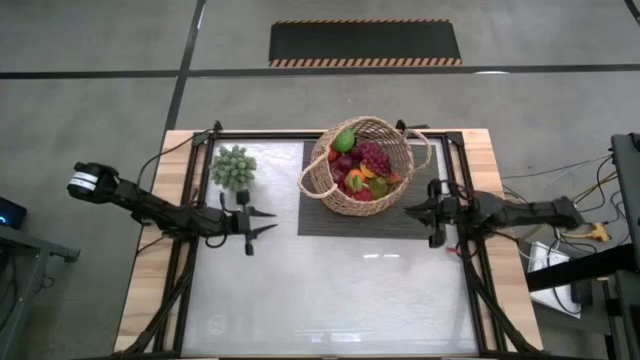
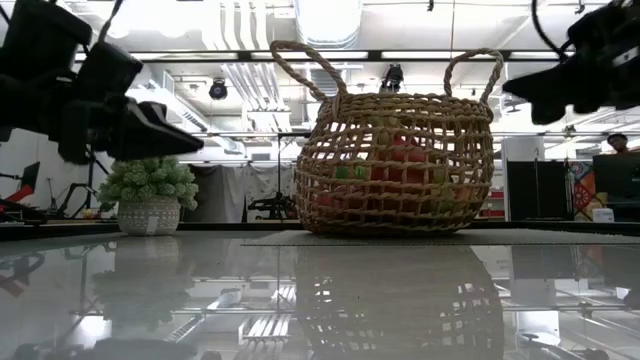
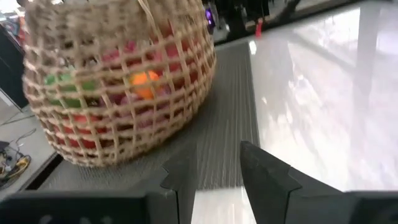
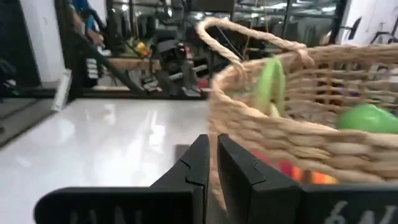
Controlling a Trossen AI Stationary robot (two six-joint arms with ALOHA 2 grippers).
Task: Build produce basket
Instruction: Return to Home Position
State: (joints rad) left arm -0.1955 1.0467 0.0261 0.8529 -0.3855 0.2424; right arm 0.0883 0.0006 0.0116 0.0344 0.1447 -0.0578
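Claws come first, going from the near edge of the table (image 1: 330,300) to the far one. Take 12 o'clock as the far edge in the high view. The left claw (image 1: 271,222) hangs over the left side of the table. Its two fingers are apart and hold nothing. The right claw (image 1: 410,211) hangs over the right edge of the dark mat (image 1: 385,225). Its fingers are pressed close together with nothing between them.

Behind them the wicker basket (image 1: 330,198) sits upright on the mat. From the left claw it lies at about 2 o'clock. From the right claw it lies at about 10 o'clock, and this claw is the nearer one, just beside the basket wall. The two loop handles line up roughly from 9 to 3 o'clock. The toy produce (image 1: 360,170) is piled inside, with a green apple (image 1: 344,139) at the far rim and red grapes (image 1: 375,157) next to it. I see no fruit lying on the table.

A small potted plant (image 1: 233,168) stands at 9 o'clock from the basket, near it but not touching.

I think the filling is done and both arms only need to pull back. The right claw should back off toward 3 o'clock so it does not bump the basket.
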